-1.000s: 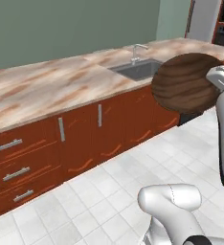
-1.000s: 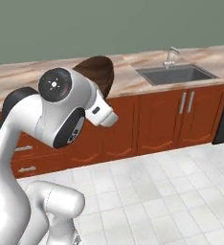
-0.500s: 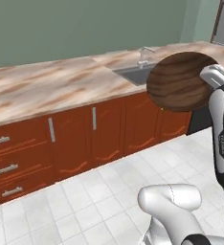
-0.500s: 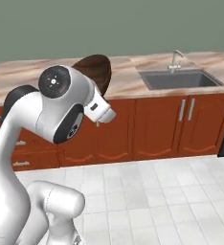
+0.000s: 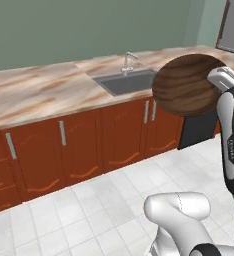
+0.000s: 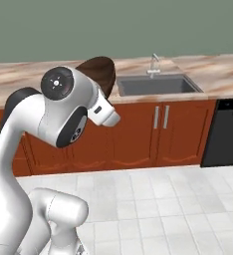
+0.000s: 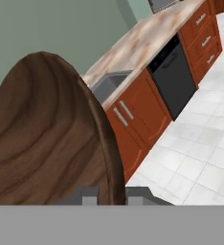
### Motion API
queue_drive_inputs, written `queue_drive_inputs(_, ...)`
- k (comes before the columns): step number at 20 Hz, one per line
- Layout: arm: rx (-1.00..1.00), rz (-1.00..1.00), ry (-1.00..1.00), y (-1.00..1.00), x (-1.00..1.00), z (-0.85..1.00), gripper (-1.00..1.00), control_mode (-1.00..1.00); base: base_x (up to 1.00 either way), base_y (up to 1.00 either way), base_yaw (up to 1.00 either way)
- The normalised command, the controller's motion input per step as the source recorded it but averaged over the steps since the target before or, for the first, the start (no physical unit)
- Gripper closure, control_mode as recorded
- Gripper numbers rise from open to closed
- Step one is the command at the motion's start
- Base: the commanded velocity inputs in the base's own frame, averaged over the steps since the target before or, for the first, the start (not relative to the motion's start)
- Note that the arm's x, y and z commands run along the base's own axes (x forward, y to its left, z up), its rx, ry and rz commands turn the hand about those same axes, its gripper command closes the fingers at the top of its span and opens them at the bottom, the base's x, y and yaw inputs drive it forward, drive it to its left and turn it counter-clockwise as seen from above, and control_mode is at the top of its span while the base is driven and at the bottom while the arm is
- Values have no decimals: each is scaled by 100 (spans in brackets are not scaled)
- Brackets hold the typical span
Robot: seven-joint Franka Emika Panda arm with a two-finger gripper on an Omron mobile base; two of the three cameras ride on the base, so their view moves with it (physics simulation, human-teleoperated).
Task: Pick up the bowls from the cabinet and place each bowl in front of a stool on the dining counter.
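A dark brown wood-grain bowl (image 5: 185, 85) is held on edge in the air, well above the tiled floor, with my gripper (image 7: 112, 195) shut on its rim. In the hand view the bowl (image 7: 47, 139) takes up the left half, and its rim runs down between the two fingertips (image 7: 89, 196). From the right base view the bowl (image 6: 99, 69) peeks out behind my arm's big white joint. The cabinet, the stool and the dining counter are out of view.
A marble counter (image 5: 44, 95) with a grey sink (image 5: 128, 82) and faucet (image 6: 153, 63) runs along the green wall. Beneath it are red-brown cupboard doors (image 5: 124, 132) and a black dishwasher (image 6: 229, 132). Pale tiled floor (image 6: 168, 199) lies open in front.
The whole scene has slid to the left in both base views, so the base has moved. The bowl stays in the shut gripper in the same pose.
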Motion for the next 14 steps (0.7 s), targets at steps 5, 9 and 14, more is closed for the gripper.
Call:
queue_drive_inputs(5,0,0,0,0,0,0,100,100,32,-100,-6)
queue_drive_inputs(9,0,0,0,0,0,0,100,100,8,-100,-13)
queue_drive_inputs(14,0,0,0,0,0,0,100,100,13,-100,-26)
